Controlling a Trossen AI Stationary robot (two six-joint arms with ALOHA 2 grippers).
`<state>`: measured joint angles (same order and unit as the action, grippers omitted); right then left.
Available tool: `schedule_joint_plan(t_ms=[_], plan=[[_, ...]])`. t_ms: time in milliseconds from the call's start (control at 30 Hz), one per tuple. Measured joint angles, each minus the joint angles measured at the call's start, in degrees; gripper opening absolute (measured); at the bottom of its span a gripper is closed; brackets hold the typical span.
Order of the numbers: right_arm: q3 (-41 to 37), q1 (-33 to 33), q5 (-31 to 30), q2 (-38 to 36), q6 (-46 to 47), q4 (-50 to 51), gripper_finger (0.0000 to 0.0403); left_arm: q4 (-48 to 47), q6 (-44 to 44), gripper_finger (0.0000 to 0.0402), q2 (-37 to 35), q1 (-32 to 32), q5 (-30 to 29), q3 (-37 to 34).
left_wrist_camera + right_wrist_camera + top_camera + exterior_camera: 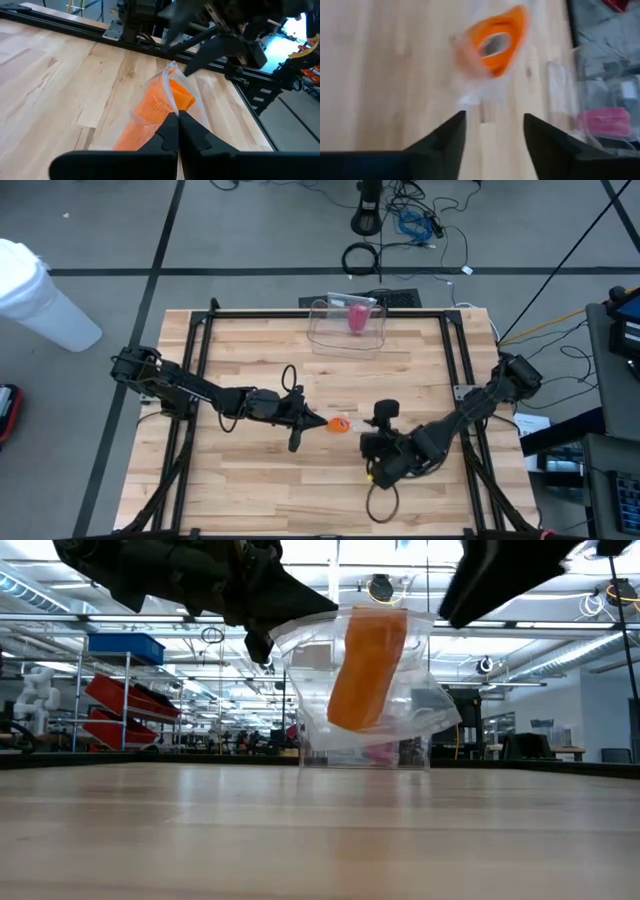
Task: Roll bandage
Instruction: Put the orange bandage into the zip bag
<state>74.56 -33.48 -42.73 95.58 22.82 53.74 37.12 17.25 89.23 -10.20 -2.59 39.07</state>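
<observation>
Orange bandage roll (339, 424) in its clear wrapper hangs mid-frame above the table, pinched by the left gripper (305, 422). Right gripper (492, 131) just beside it, fingers spread, empty. Looks wound already; setting down remains.

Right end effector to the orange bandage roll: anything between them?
Part of the clear wrapper. The right end effector is open, and the wrapper's loose end shows between it and the orange bandage roll. The roll sits in a clear plastic wrapper, which the left end effector holds pinched shut.
</observation>
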Motion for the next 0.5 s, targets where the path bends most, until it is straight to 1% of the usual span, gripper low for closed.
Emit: schedule_joint_plan(t_ms=[100,167,267,333,400,500], plan=[[0.0,2.0,-1.1,0.0,-0.4,-2.1,0.0212,-0.1,0.0,0.0,0.0,0.0,0.0,0.0],[0.0,3.5,1.0,0.0,-0.8,-4.8,0.0225,-0.1,0.0,0.0,0.0,0.0,0.0,0.0],[0.0,5.8,5.8,0.0,-3.1,-7.8,0.0227,-0.1,-0.1,0.0,0.0,0.0,0.1,0.0],[0.0,6.8,6.7,0.3,-4.1,-8.5,0.0216,-0.2,-0.1,0.0,0.0,0.0,0.2,0.0],[0.0,7.6,6.9,0.4,-4.8,-8.2,0.0196,-0.2,-0.1,0.0,0.0,0.0,0.8,0.0],[0.0,8.4,7.2,0.4,-3.7,-8.2,0.0148,-0.2,0.0,0.0,0.0,0.0,1.3,0.0]])
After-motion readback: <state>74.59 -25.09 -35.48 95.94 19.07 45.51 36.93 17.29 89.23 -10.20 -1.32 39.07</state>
